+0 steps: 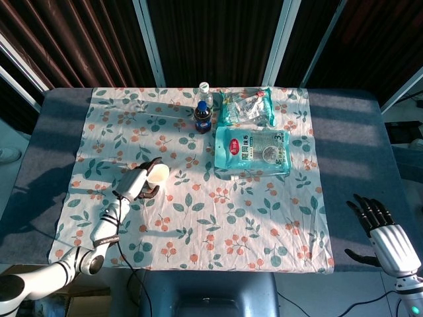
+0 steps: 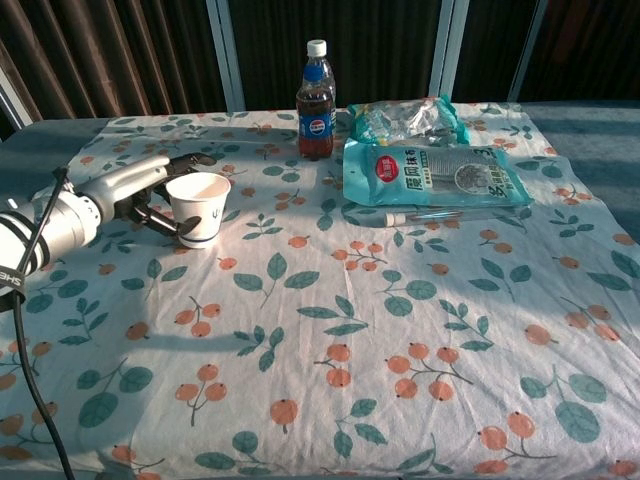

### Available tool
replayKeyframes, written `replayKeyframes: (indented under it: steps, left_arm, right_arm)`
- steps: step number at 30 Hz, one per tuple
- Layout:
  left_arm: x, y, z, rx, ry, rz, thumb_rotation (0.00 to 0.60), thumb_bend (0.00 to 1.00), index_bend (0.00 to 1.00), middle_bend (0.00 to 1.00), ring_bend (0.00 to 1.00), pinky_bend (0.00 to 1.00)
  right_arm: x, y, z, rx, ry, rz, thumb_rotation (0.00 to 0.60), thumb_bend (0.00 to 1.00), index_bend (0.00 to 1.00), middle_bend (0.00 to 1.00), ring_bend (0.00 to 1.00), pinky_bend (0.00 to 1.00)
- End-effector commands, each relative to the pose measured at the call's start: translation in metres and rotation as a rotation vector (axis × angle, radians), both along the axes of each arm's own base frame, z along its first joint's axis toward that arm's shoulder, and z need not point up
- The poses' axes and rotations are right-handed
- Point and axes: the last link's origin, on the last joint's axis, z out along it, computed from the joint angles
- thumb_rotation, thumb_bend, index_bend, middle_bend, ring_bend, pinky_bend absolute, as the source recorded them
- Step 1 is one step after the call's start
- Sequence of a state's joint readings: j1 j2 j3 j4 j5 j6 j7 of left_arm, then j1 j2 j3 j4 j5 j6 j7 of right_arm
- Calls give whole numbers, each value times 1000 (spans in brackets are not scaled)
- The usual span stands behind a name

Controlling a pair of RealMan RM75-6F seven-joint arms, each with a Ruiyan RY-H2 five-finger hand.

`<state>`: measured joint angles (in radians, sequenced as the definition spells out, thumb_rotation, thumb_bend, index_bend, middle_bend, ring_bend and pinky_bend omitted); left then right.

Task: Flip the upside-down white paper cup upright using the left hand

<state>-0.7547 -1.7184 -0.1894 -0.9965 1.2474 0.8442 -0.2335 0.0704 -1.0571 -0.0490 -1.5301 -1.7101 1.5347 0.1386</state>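
Left hand [image 2: 150,195] wraps the white paper cup [image 2: 198,208] from the side, fingers curled round its wall, thumb side toward the near edge. Cup is upright, mouth up, base on or just at the floral cloth [image 2: 330,330] – can't tell if it's fully set down. It sits in the left-centre part of the surface [image 1: 344,132], well apart from the other items. In head view the same cup [image 1: 158,174] shows as a pale open rim at the tip of the hand [image 1: 135,183], forearm running back toward the near-left corner.

Right hand [image 1: 383,234] hangs off the near-right edge of the surface, holding nothing, fingers spread apart & pointing away from the robot; seen in head view only.

Far side: cola bottle [image 2: 315,100] upright, blue label, blue cap. Just right of it a clear snack bag [image 2: 405,118], and in front of that a teal packet [image 2: 435,175] lying flat. A thin clear tube [image 2: 440,214] lies along the packet's near edge.
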Motion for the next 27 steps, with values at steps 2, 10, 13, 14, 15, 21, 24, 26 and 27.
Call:
replayKeyframes:
  steps: [2, 10, 13, 14, 15, 21, 24, 26, 27]
  left_arm:
    - [-4, 2, 6, -8, 61, 28, 600, 432, 0, 18, 16, 208]
    - [-6, 3, 23, 15, 186, 41, 600, 430, 0, 0, 0, 180]
    - [-4, 2, 31, 35, 231, 25, 600, 430, 0, 0, 0, 178]
    - [-4, 1, 34, 40, 243, 20, 600, 429, 0, 0, 0, 177]
    - [-4, 1, 36, 43, 255, 15, 600, 429, 0, 0, 0, 177]
    - [-12, -2, 62, 109, 508, -79, 600, 423, 0, 0, 0, 177]
    - [-20, -3, 78, 174, 640, -118, 600, 419, 0, 0, 0, 176]
    - [-26, -4, 89, 202, 694, -118, 600, 416, 0, 0, 0, 176]
    - [-29, -6, 95, 204, 711, -113, 600, 415, 0, 0, 0, 175]
  right_arm:
    - [0, 1, 0, 0, 0, 1, 600, 57, 0, 0, 0, 183]
    - [0, 1, -1, 2, 2, 2, 600, 58, 0, 0, 0, 183]
    - [0, 1, -1, 3, 3, 3, 600, 58, 0, 0, 0, 183]
    - [0, 1, -1, 3, 3, 3, 600, 58, 0, 0, 0, 183]
    - [0, 1, -1, 3, 3, 3, 600, 58, 0, 0, 0, 183]
    - [0, 2, 0, 2, 1, 5, 600, 58, 0, 0, 0, 183]
    - [0, 2, 0, 0, 1, 7, 600, 58, 0, 0, 0, 183]
    - [0, 2, -1, 3, 2, 6, 600, 58, 0, 0, 0, 183]
    - [0, 2, -1, 3, 2, 6, 600, 58, 0, 0, 0, 183]
